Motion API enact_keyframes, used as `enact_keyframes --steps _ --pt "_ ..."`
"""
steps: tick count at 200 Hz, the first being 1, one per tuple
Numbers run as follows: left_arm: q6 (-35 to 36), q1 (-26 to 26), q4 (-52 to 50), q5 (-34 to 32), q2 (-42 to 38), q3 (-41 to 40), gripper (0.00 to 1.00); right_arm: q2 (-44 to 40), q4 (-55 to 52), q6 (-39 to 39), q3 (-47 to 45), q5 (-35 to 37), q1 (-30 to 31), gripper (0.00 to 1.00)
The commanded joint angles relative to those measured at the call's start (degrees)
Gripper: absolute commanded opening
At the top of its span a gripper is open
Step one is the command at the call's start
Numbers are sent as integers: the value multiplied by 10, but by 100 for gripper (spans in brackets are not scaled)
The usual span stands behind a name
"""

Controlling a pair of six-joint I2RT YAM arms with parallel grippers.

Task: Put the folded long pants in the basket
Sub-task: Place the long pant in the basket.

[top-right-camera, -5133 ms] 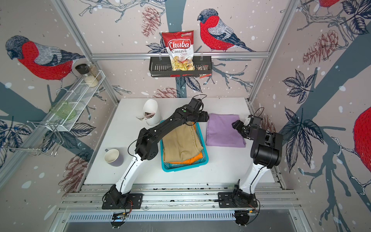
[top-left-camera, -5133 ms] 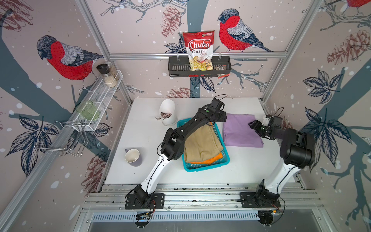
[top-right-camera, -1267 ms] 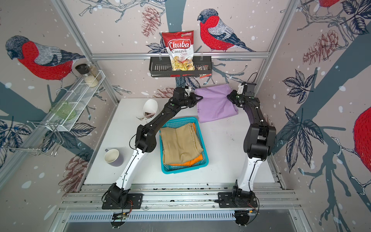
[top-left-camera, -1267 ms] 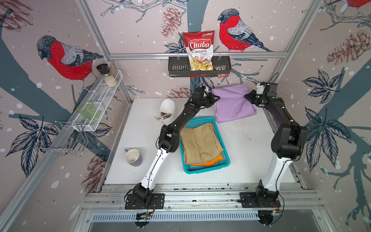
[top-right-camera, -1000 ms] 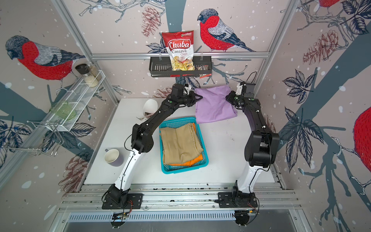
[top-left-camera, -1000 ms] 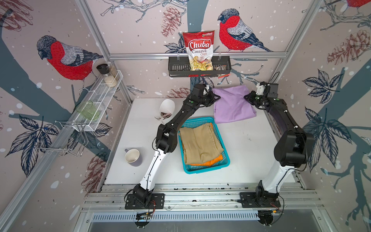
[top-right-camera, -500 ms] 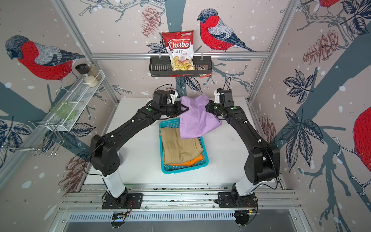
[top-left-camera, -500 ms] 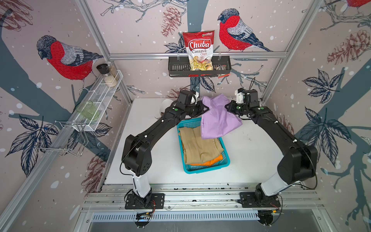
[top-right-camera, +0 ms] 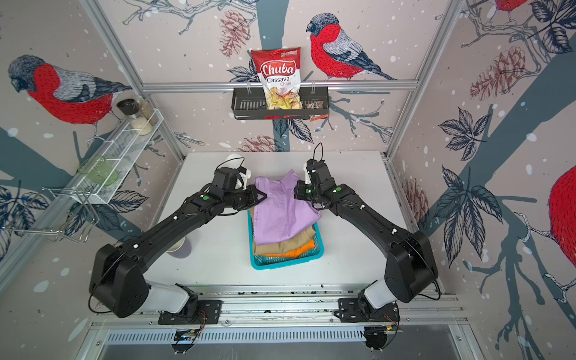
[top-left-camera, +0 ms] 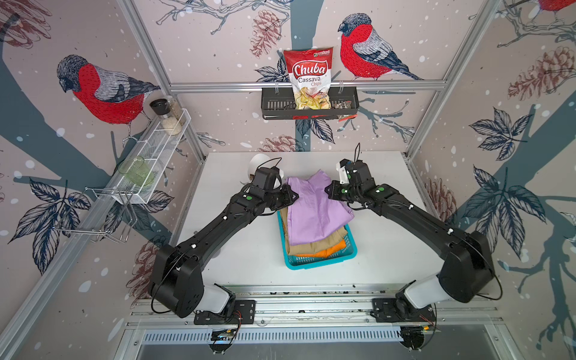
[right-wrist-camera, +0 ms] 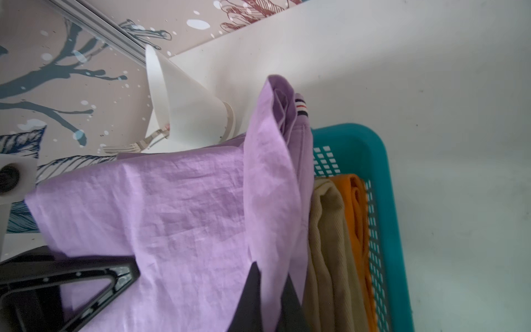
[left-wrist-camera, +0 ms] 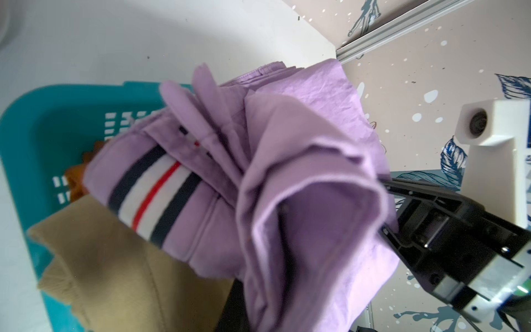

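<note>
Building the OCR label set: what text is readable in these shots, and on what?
"Chuba": red chip bag in the black wall rack.
"Cassava Chips": same bag, below the brand.
Tiny logo at the bag's top edge: too small to read.
Small packet beside the bag: print too small to read.
No other text.

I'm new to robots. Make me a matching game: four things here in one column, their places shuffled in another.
1 lilac pants
2 tan pants
3 orange pants
4 chips bag

A bottom layer in the basket
B in the black rack
C gripped by the left gripper and right gripper
D middle layer, over the orange

Pairs: 1-C, 2-D, 3-A, 4-B
</note>
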Motion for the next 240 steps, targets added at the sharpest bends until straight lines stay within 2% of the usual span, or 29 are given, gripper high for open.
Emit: enact_keyframes --steps 1,44,91,98,108,113,119,130,138,148,152,174,192,210,225,231,240 --pt "10 2 18 -6 -5 -21 0 -10 45 14 -25 22 7 0" --pt "6 1 19 -18 -5 -65 0 19 57 12 -54 20 -3 0" --pt "21 1 0 -58 20 -62 0 35 50 9 -66 33 -11 0" --pt "27 1 -6 -66 22 -57 0 35 52 9 -67 33 -11 6" --pt "36 1 -16 -75 24 -38 0 31 56 6 -64 33 -11 26" --pt "41 2 -21 -78 24 -29 8 28 56 3 -60 34 -11 37" --pt "45 1 -27 -81 23 -20 27 26 54 1 -55 37 -11 48" --pt "53 2 -34 -87 20 0 54 20 48 -8 -40 43 -14 58" --pt "57 3 -37 -90 18 14 64 17 42 -16 -27 48 -15 63" --pt "67 5 -40 -93 15 32 71 15 33 -26 -10 51 -20 70" --pt "71 9 -43 -96 15 39 77 15 29 -31 -3 50 -23 72" --pt "94 29 -56 -106 17 79 85 16 5 -60 39 63 -44 86" --pt "131 51 -48 -119 7 91 87 14 -5 -83 54 92 -76 99" --pt "208 62 17 -158 -25 57 88 5 19 -105 36 114 -129 100" --pt "284 62 119 -195 -66 -13 88 -6 75 -129 -7 114 -179 100" --pt "308 62 161 -212 -78 -43 94 -11 103 -140 -27 115 -199 100" --pt "330 64 212 -249 -92 -87 94 -16 147 -157 -61 118 -224 100"
